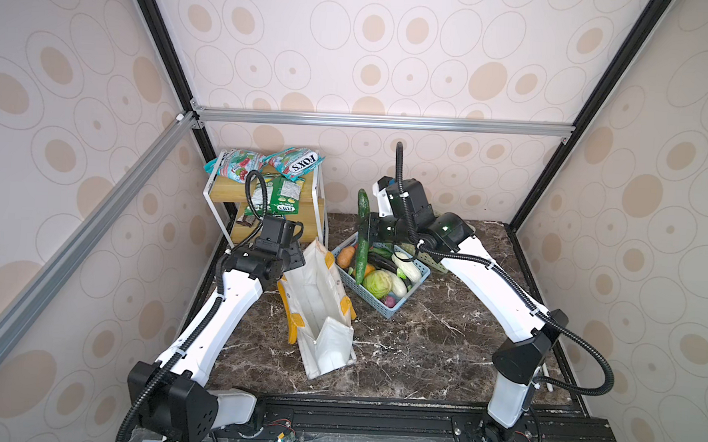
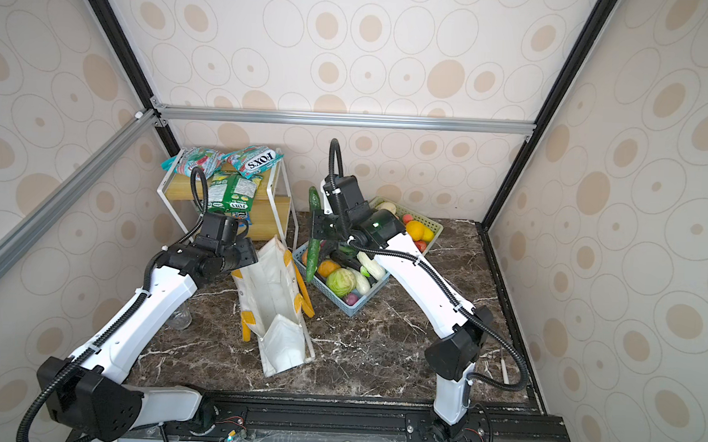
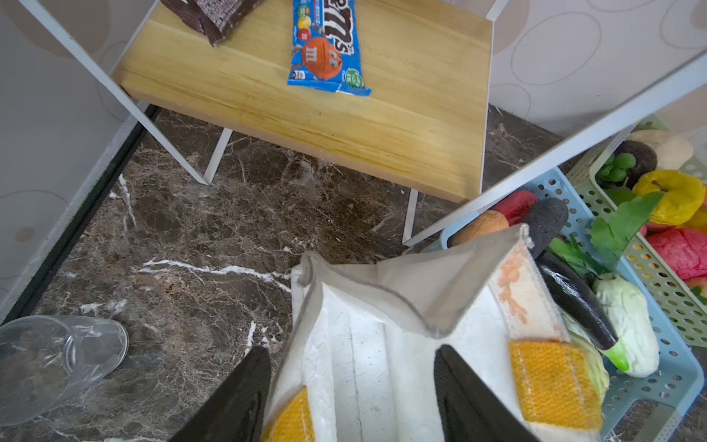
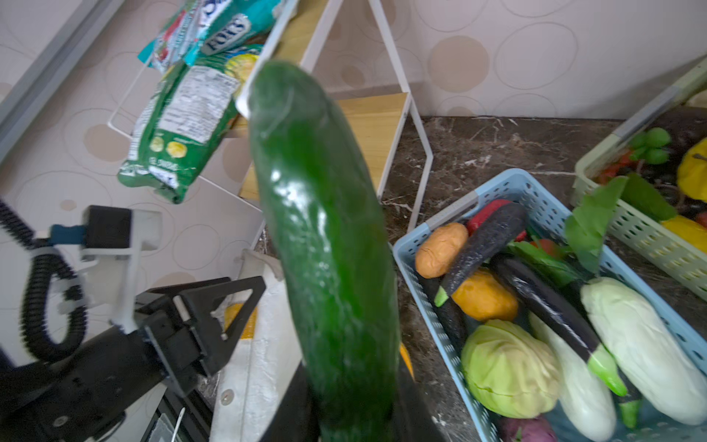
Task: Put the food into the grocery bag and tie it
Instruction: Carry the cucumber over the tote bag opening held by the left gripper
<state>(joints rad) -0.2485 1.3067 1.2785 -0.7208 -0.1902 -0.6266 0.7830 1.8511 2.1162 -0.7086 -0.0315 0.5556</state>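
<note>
My right hand (image 4: 352, 405) is closed around a long green cucumber (image 4: 325, 229), gripping it near its middle, so a good length sticks out on both sides of my fingers. In both top views the cucumber (image 1: 361, 239) (image 2: 313, 236) hangs above the bench (image 1: 420, 350) at the blue basket's (image 1: 421, 271) rim, on the side toward the bag (image 1: 318, 307).

The bag stands on the bench just beside that basket with its mouth open and its yellow handles hanging down the outside. I cannot see any food in it.

My left hand (image 3: 350, 354) is at the far end of the bag's mouth with its fingers spread wide. One finger (image 3: 237, 398) is outside the bag wall and the other is over the white lining, and neither is pinching the fabric.

The rest of the food lies heaped in the blue basket, including a pale cabbage (image 1: 377, 283) and a dark eggplant (image 4: 482, 245). More fills the green basket (image 2: 432, 224) behind it.
</note>
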